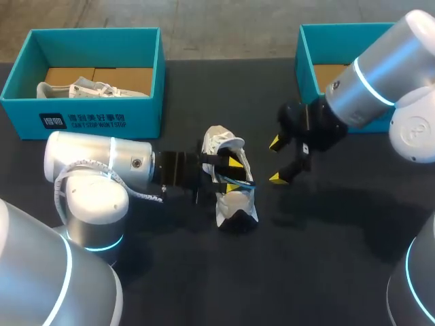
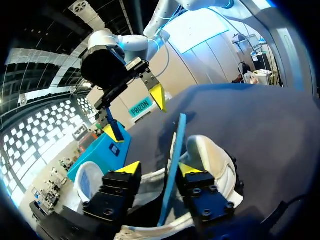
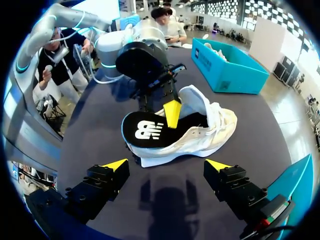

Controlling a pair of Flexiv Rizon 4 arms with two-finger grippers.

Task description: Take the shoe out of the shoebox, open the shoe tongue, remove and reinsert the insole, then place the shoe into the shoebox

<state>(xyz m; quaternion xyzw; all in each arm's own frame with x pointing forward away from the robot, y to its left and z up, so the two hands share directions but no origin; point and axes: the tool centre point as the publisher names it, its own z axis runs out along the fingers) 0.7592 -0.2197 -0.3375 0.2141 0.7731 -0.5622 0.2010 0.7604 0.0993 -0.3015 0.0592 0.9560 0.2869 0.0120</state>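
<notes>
White, likely light and soft, the shoe (image 3: 210, 130) lies on the counter (image 1: 326, 272) at my left hand (image 1: 234, 174), floppy-looking insole (image 3: 145, 131) sticking out; its grip I cannot tell. My right hand (image 3: 166, 164) hovers spread, just beside. The firmer heel seems the best hold.

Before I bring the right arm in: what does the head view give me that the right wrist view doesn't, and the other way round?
Only the head view: the right shoebox's open top and cardboard floor, and the right pincer seen from above, open, to the right of the shoe and clear of it.
Only the right wrist view: the insole's black face, partly out of the shoe's opening.
Both: the shoe, the left pincer at the insole, and the left shoebox with a second shoe inside.
</notes>
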